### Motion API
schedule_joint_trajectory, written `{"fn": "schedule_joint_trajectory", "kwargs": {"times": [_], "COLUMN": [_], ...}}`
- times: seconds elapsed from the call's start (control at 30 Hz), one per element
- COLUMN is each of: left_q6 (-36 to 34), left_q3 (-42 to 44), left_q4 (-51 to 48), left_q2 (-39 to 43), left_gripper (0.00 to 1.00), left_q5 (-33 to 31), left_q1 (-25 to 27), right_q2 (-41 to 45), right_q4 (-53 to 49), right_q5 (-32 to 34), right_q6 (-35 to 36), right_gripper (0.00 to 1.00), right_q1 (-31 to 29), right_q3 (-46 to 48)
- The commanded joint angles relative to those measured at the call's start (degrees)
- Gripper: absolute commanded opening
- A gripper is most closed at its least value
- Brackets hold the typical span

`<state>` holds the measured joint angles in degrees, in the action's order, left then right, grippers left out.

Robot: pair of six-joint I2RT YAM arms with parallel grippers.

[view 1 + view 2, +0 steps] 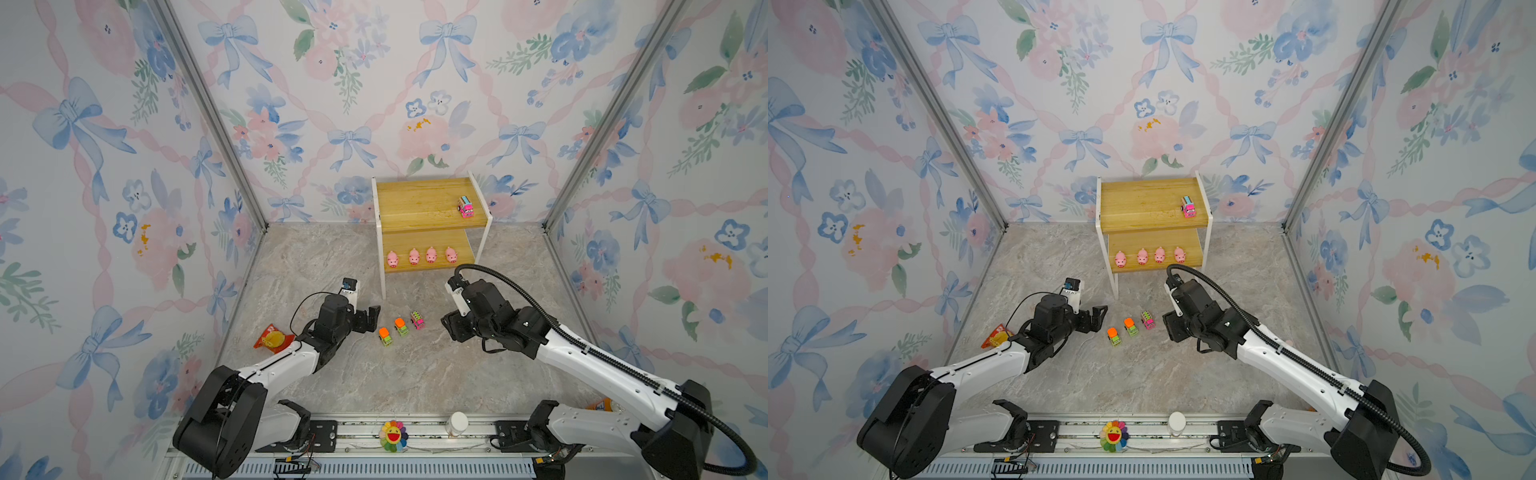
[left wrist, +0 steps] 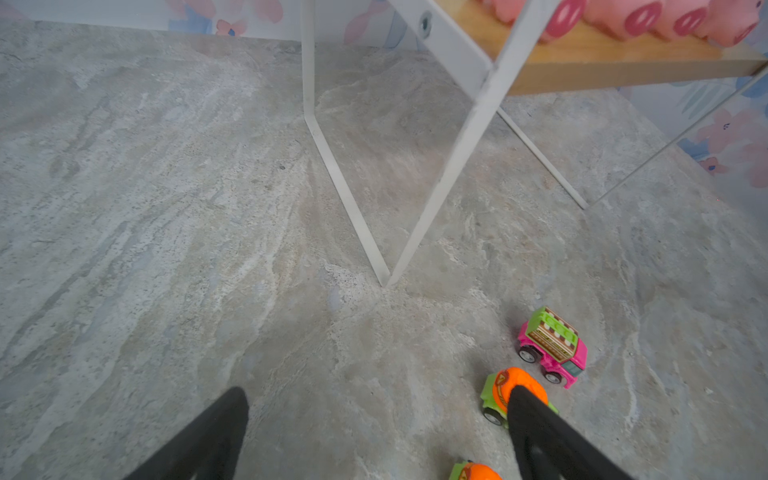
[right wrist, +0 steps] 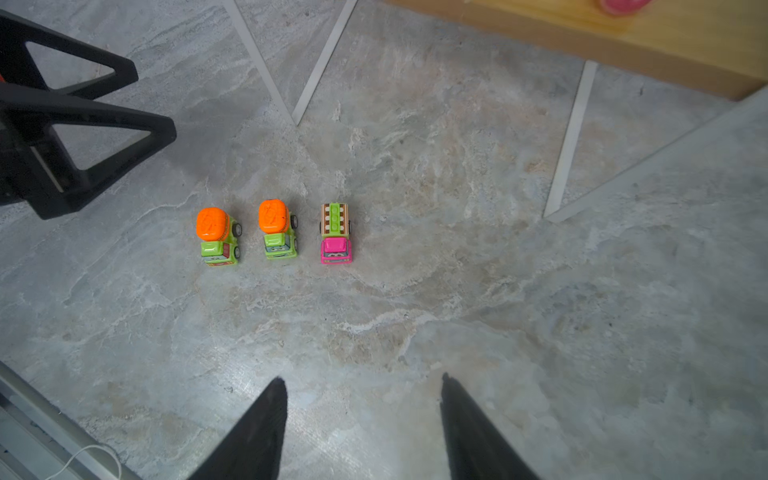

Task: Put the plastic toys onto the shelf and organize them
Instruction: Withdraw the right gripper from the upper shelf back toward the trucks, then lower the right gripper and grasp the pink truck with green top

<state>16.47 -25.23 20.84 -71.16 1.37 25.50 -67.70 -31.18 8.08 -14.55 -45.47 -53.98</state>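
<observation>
Near rail (image 1: pixel 415 428): rainbow flower (image 1: pixel 392 434). Beyond, left hand (image 2: pixel 376 390) and right hand (image 3: pixel 361 380) both spread open, empty, flanking three glossy plastic cars (image 3: pixel 274 230) in a row on the marbled surface (image 1: pixel 415 374); crinkled snack packet (image 1: pixel 272 337) by left arm. Farthest, wooden shelf (image 1: pixel 415 199) on thin white legs (image 1: pixel 383 282): four pigs (image 1: pixel 431 254) below, pink car (image 1: pixel 466 206) on top

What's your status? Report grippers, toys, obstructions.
Left gripper open, empty. Right gripper open, empty. Four pigs and one pink car on shelf; three cars on table. No obstruction seen.

Marble table (image 1: pixel 415 374) carries shelf (image 1: pixel 415 199), three toy cars (image 1: pixel 401 326) and snack packet (image 1: pixel 272 337)
</observation>
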Motion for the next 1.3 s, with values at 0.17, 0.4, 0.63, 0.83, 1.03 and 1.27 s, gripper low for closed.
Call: {"fn": "schedule_joint_trajectory", "kwargs": {"times": [0.17,0.4,0.63,0.83,1.03,1.27], "left_q6": [-0.4,-0.3,-0.4,-0.5,-0.3,-0.3], "left_q3": [1.0,0.5,0.4,0.1,-0.7,-1.4], "left_q4": [0.4,1.0,1.0,1.1,1.1,1.1], "left_q2": [-1.4,-3.5,-3.8,-4.2,-5.2,-6.3], "left_gripper": [0.98,0.98,0.98,0.98,0.98,0.98], "left_q5": [0.1,-0.4,-1.0,-1.3,-1.2,-1.0], "left_q1": [0.5,1.0,1.0,1.0,1.1,1.1], "right_q2": [-11.1,-22.1,-29.0,-31.8,-33.0,-34.4], "right_q4": [18.0,21.7,22.4,23.8,24.9,25.8], "right_q5": [-4.4,-5.2,-6.4,-8.6,-9.5,-10.0], "right_q6": [1.6,4.6,5.4,5.2,5.3,5.5], "right_gripper": [0.56,0.58,0.57,0.53,0.52,0.52], "right_q1": [-2.1,-2.3,-0.9,1.4,2.2,3.0], "right_q3": [5.0,1.6,-1.8,-2.4,-2.2,-3.1]}}
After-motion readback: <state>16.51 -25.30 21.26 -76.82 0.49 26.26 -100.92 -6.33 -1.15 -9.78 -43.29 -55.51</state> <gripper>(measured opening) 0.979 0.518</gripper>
